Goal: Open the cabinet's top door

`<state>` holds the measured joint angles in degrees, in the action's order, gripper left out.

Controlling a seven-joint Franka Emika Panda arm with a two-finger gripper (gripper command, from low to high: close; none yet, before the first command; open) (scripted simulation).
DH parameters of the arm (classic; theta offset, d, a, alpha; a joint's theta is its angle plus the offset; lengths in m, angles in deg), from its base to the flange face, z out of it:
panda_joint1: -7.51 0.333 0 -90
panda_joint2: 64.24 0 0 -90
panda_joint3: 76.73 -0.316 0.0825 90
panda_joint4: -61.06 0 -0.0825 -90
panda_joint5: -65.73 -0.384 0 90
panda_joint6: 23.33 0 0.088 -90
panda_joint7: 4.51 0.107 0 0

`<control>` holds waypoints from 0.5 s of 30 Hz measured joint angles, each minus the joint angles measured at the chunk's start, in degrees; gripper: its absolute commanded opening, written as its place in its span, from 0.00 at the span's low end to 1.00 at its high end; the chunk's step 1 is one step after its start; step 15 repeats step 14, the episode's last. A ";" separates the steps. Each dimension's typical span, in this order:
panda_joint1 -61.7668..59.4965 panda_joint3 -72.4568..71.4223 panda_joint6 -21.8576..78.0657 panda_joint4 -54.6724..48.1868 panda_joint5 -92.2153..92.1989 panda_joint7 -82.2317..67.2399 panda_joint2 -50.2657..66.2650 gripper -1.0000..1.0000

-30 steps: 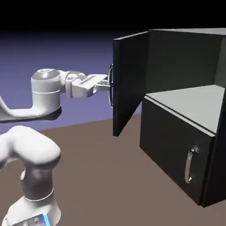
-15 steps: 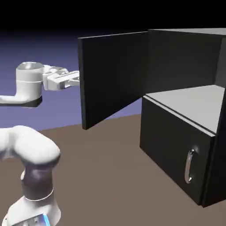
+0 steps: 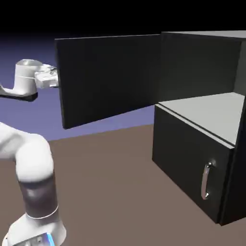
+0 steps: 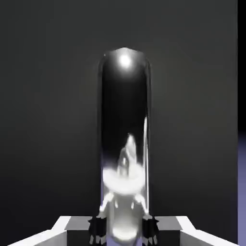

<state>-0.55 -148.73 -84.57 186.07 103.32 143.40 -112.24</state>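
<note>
The black cabinet stands at the exterior view's right. Its top door is swung wide open toward the left, showing its inner face and the light grey shelf inside. My white hand reaches in behind the door's free edge, which hides the fingertips and the handle there. In the hand view the curved chrome handle rises in front of the black panel. My gripper is shut on its lower end, with a dark fingertip on either side.
The shorter lower door is closed, with its own chrome handle. My arm's white links rise at the lower left. Brown table top lies between the arm and the cabinet.
The top door has swung much further open, its free edge sweeping to the exterior view's left. My hand has moved left with it, still shut on the handle.
</note>
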 measured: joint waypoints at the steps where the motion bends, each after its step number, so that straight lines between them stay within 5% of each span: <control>1: -2.08 -1.61 1.09 -1.79 -0.55 -0.13 0.07 0.00; 15: -28.83 -18.04 14.54 -26.76 -6.31 -6.18 -5.82 0.00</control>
